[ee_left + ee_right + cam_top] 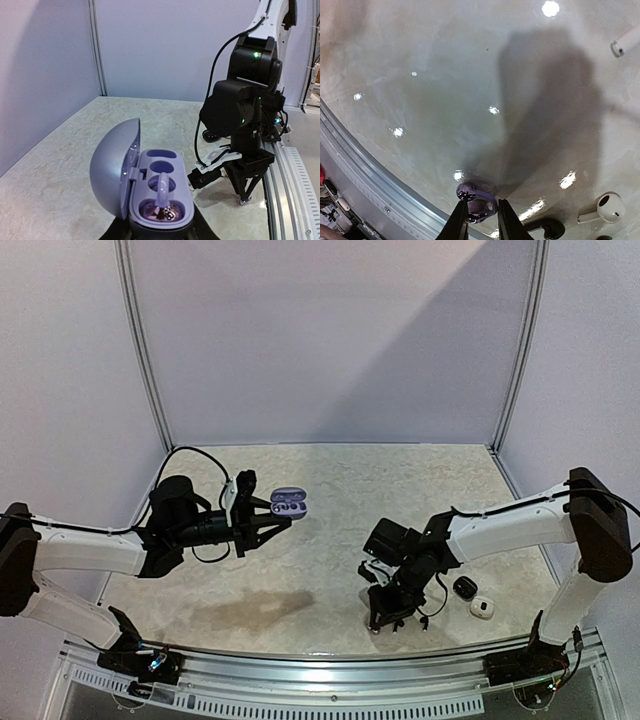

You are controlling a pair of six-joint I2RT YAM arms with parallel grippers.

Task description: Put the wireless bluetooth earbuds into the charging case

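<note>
Right hand (480,222) reaching around a small glossy purple earbud (476,200); left hand (272,512) gripping a rounded lavender plastic charging case (288,502).

In the right wrist view the right hand points down at the lower centre of the frame. Its two fingers are part open around the purple earbud, which touches the pale marbled bench (445,100). A white stemmed earbud (602,209) lies on the bench at lower right, and a second white stem (625,42) shows at upper right. In the overhead view the left hand sits left of centre, clamped on the case. The left wrist view shows the lid standing open on the left, and another purple earbud (162,197) seated in the nearest well.
</note>
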